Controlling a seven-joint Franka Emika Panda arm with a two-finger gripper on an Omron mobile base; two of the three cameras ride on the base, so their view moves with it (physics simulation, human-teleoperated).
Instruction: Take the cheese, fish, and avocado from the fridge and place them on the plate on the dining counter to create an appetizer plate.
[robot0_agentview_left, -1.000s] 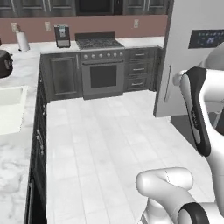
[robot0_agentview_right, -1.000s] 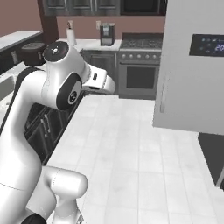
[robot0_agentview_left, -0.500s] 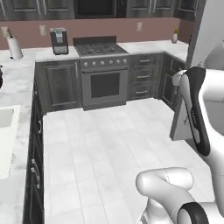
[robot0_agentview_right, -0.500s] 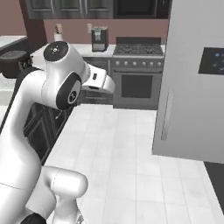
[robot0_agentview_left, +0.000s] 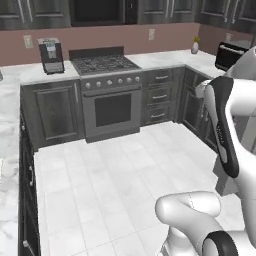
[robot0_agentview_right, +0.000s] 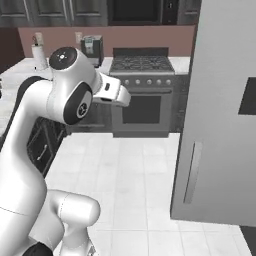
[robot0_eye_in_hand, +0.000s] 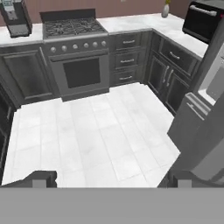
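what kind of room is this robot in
A home kitchen, rendered rather than real. A gas stove with an oven sits between dark grey cabinets under marble worktops, a coffee machine stands on the counter, and a tall grey fridge is close by.

Arm folded high, pincer (robot0_eye_in_hand: 109, 179) spread wide, empty.
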